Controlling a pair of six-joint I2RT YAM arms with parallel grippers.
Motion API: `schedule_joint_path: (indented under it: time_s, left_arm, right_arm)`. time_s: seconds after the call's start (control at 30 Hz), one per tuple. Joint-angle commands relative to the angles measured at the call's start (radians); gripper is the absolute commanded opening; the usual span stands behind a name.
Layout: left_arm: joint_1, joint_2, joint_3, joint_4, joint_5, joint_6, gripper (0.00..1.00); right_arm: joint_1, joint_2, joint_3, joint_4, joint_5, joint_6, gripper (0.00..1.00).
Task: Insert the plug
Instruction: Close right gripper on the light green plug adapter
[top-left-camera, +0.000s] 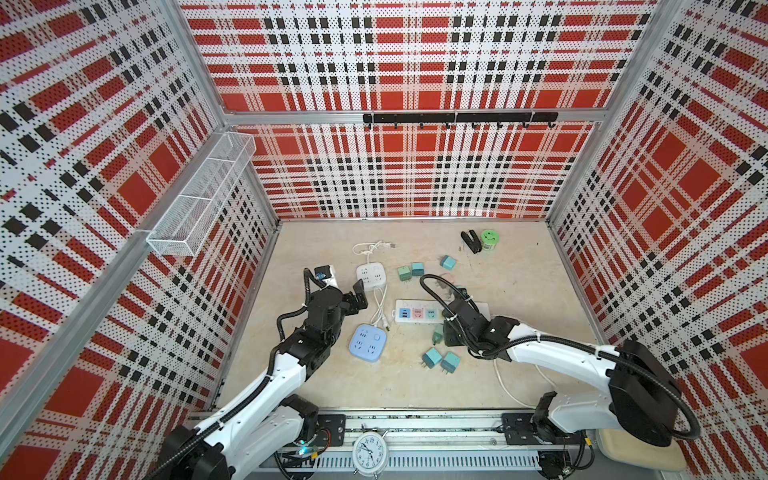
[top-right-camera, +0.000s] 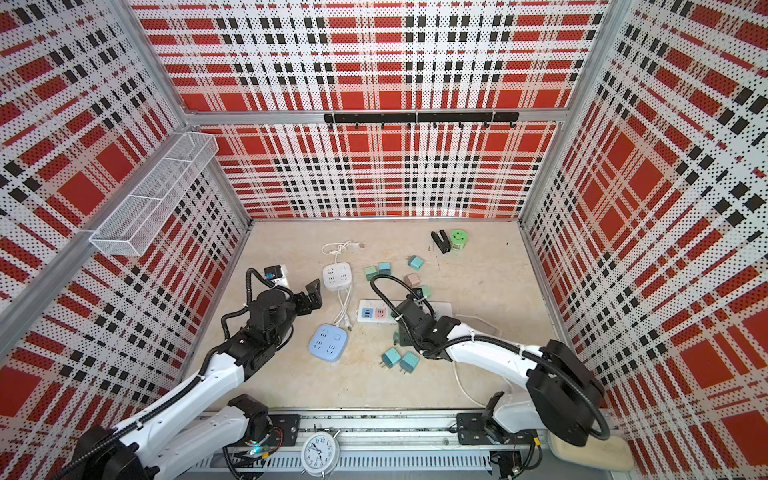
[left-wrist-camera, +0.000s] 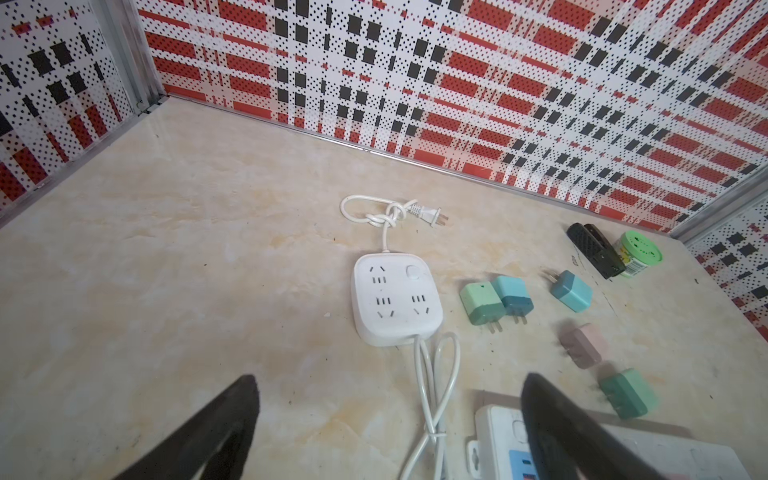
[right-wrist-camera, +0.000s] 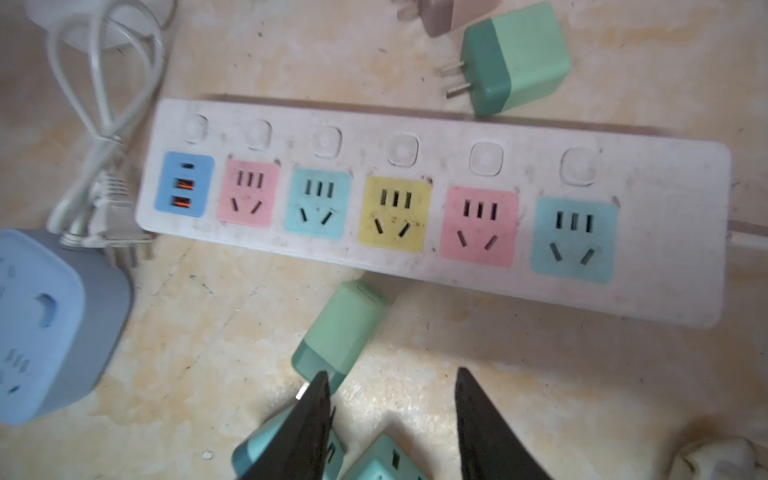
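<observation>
The right gripper (right-wrist-camera: 390, 374) has its jaws partly apart with nothing between them. The small mint-green plastic plug (right-wrist-camera: 345, 328) lies on its side just beside one finger, near the long white power strip with coloured sockets (right-wrist-camera: 665, 249). To do well, the claw should probably centre over the plug body first, then turn the prongs down and press straight. The left gripper (left-wrist-camera: 388, 378) is wide and empty. No brand or writing is readable.
</observation>
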Motion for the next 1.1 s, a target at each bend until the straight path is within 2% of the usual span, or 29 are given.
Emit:
schedule_joint_path:
  time_s: [0.0, 0.1, 0.2, 0.43, 0.63, 0.83, 1.07]
  left_arm:
    - [0.006, -0.005, -0.002, 0.017, -0.003, -0.003, 0.99]
    - [0.005, -0.003, 0.0, 0.017, -0.002, -0.001, 0.99]
    - [0.005, -0.004, -0.001, 0.017, -0.002, 0.0, 0.99]
    - [0.006, -0.006, -0.002, 0.019, 0.003, 0.001, 0.99]
    - [0.006, 0.007, 0.004, 0.02, 0.01, 0.002, 0.99]
    - [0.008, 0.006, 0.005, 0.02, 0.016, 0.002, 0.99]
    - [0.006, 0.006, 0.005, 0.022, 0.023, 0.002, 0.99]
  right_arm:
    - [0.003, -0.044, -0.021, 0.028, -0.008, 0.011, 0.59]
    - [0.021, -0.029, -0.011, 0.071, -0.029, 0.021, 0.68]
    - [0.029, 0.024, 0.017, 0.09, -0.045, 0.021, 0.73]
    - [0.032, 0.145, 0.063, 0.075, -0.009, 0.043, 0.76]
    - [0.032, 0.233, 0.091, 0.096, -0.033, 0.049, 0.73]
    - [0.031, 0.281, 0.113, 0.089, -0.005, 0.045, 0.72]
    - [0.029, 0.282, 0.109, 0.064, 0.029, 0.046, 0.54]
